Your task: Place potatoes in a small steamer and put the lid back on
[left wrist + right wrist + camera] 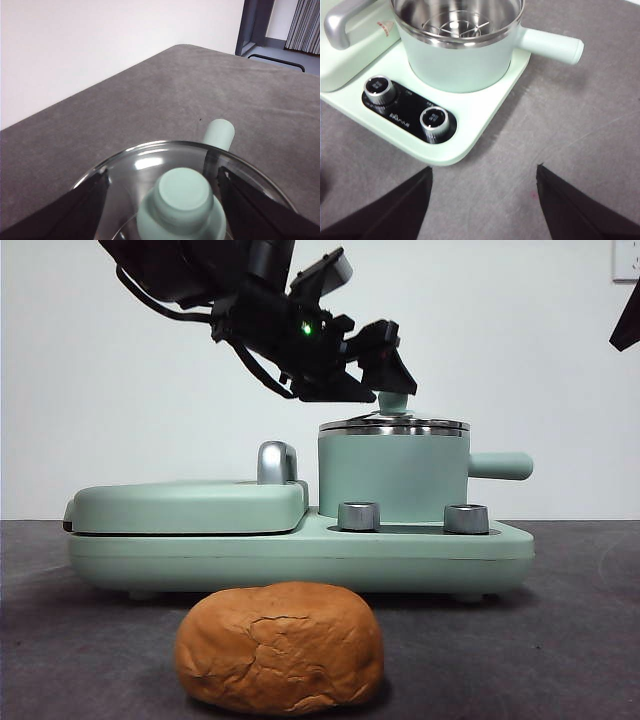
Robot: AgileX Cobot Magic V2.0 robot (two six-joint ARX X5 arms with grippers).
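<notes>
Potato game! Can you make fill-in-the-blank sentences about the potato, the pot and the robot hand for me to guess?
1. The potato lies on the ____, in front of the small steamer.
2. The left gripper has one jaw on each side of the ____ on top of the lid.
3. The green base under the steamer has ____ silver dials.

Missing words: table; knob; two
</notes>
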